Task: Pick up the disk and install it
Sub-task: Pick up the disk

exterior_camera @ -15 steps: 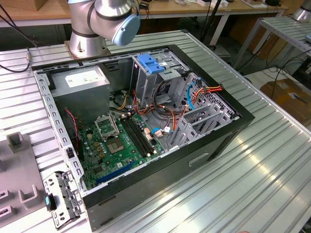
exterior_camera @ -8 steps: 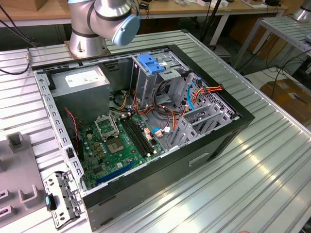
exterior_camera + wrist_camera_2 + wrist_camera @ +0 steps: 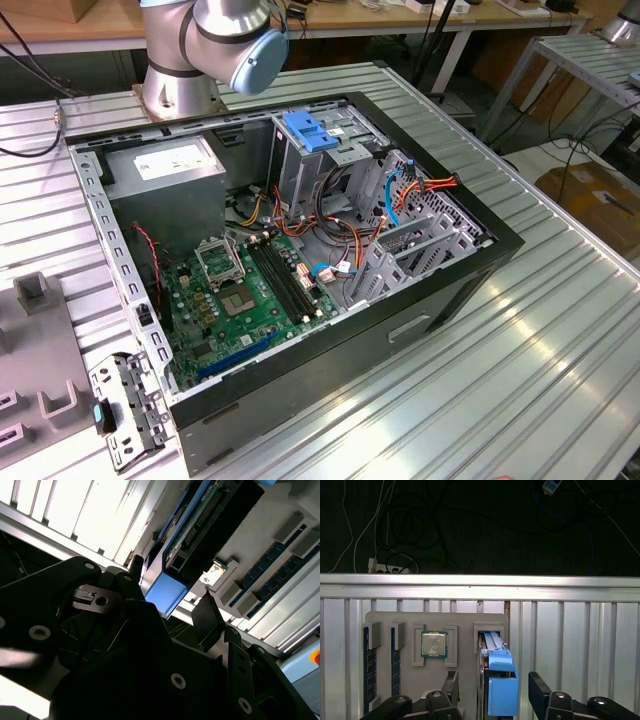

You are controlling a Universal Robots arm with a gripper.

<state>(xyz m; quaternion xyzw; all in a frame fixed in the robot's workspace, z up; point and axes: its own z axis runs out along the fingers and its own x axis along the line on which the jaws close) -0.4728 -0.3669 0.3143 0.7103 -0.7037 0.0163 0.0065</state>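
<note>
The disk (image 3: pixel 498 680) stands on edge in a slot of a grey fixture plate (image 3: pixel 465 622), its bright blue carrier rail facing the camera. In the second wrist view the disk (image 3: pixel 200 525) shows its dark body and blue end. My gripper (image 3: pixel 494 690) is open, with one black finger (image 3: pixel 451 685) on each side of the disk and a small gap to it on both sides. The gripper (image 3: pixel 171 582) straddles the blue end in the second wrist view too, not touching it.
The fixture plate also holds a processor chip (image 3: pixel 434 644) and memory sticks (image 3: pixel 367 665). In the exterior view an open computer case (image 3: pixel 480 250) lies on the ribbed metal table, with a tall grey drive cage topped by a blue latch (image 3: pixel 305 130). The arm's base (image 3: pixel 180 70) stands behind it.
</note>
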